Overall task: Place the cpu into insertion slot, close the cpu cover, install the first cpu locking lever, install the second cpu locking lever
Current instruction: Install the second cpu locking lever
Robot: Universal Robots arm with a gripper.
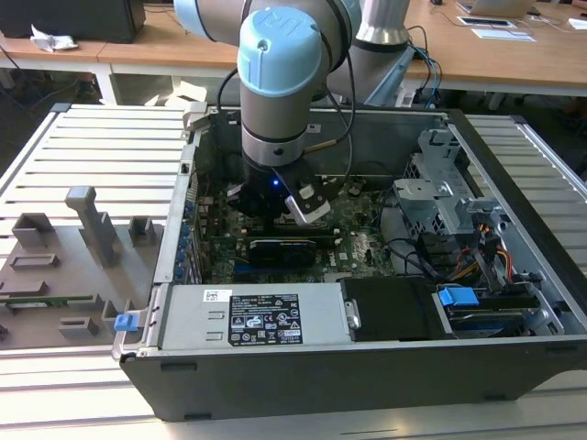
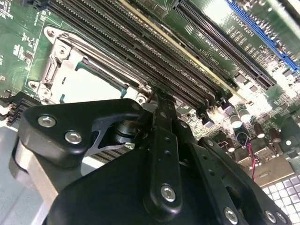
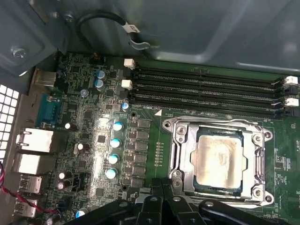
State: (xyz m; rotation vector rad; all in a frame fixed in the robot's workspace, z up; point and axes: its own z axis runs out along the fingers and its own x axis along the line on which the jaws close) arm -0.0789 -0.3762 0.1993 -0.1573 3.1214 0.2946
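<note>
Just beside the closed, empty fingers (image 3: 161, 187), the cpu (image 3: 219, 161) seated under the lowered cpu cover (image 3: 178, 157).

A pale grey slatted table (image 1: 101, 151) carries an open computer case (image 1: 367, 367), and on the exterior view's left of the case lies a flat grey fixture plate (image 1: 64, 275) with upright blocks. Behind the table stands a long wooden desk (image 1: 514, 55) with papers (image 1: 503, 34) on it, a crumpled white wad (image 1: 50, 38) and a dark box (image 1: 73, 18) at its other end. The light is even and bright, with soft glare on the slats.
</note>
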